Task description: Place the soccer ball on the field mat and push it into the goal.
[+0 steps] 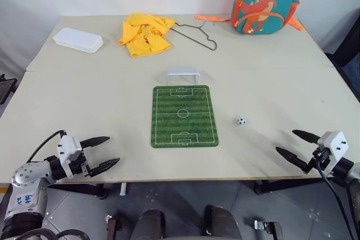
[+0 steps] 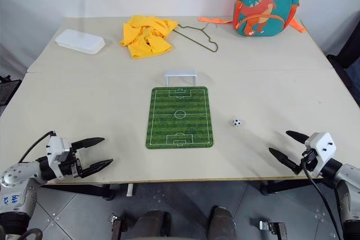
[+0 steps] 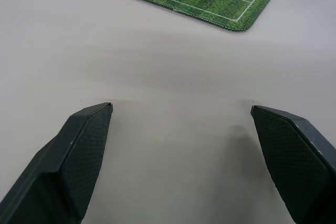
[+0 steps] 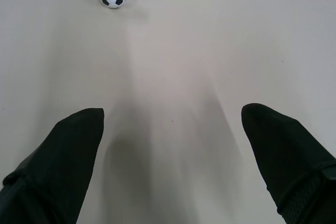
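Looking down over the bench (image 1: 112,105), I record the soccer ball (image 1: 241,121) lying on the bare surface, just off the right edge of the field mat (image 1: 184,116) and apart from it; the ball is not on the mat. I note the mat lies flat at mid-bench with its long side running away from me; the goal (image 1: 183,75) stands upright just beyond the mat's far short edge, its mouth facing the mat.

I hold the left tool (image 1: 108,152) over the near left edge of the bench, fingers spread wide and pinching nothing; its wrist view shows a near corner of the mat ahead of the fingers. I hold the right tool (image 1: 299,144) over the near right edge, fingers likewise spread and empty; its wrist view shows the ball ahead on the bench, well clear of both fingers.

Along the far side I log a white lidded box (image 1: 78,40) at the left; a crumpled yellow garment (image 1: 145,34); a wire hanger (image 1: 197,34) beside it; a dinosaur backpack (image 1: 265,1) at the right rear.
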Action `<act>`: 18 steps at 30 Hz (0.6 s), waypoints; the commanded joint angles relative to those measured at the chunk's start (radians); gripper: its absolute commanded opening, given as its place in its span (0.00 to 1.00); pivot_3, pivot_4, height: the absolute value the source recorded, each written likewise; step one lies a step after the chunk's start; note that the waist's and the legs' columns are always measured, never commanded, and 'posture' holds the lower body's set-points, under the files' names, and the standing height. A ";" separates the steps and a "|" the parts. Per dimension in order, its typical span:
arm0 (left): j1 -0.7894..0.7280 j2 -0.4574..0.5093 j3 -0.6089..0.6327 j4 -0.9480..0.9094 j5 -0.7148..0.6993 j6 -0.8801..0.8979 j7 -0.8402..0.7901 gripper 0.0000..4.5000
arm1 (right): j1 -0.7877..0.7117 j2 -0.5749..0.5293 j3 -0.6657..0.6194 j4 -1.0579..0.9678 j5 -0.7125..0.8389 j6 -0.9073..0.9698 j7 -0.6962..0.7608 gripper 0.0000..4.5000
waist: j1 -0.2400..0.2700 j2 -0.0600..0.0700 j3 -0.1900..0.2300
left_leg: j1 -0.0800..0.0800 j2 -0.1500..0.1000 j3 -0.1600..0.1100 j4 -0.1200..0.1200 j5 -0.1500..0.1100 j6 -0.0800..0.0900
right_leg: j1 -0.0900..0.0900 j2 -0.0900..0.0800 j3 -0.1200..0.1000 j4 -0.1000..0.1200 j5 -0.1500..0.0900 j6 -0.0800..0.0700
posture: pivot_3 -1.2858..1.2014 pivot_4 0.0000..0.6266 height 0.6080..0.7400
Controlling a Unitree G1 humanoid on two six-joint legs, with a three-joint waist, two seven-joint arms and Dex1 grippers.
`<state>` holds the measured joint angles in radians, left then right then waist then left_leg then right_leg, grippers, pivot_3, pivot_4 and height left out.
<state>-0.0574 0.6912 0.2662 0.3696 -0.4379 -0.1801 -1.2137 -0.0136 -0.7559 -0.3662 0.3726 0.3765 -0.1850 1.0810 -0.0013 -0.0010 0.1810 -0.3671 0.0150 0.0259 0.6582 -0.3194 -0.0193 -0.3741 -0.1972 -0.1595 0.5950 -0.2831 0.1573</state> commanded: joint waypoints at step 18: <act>-0.074 -0.012 -0.008 -0.055 -0.029 0.086 0.010 1.00 | 0.048 -0.055 -0.010 -0.282 0.011 0.227 -0.051 0.98 | 0.001 0.000 0.000 | 0.000 0.000 0.000 0.000 0.000 0.000 | -0.001 0.000 0.000 0.000 0.000 0.000 | 0.52 0.24 1.00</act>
<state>-0.1269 0.6777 0.2550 0.3314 -0.4445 -0.1067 -1.1914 0.0285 -0.7890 -0.3580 0.1363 0.3668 0.0326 1.0322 -0.0005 -0.0011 0.1810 -0.3677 0.0151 0.0259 0.6583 -0.3194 -0.0194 -0.3746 -0.1971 -0.1595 0.5950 -0.2830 0.1573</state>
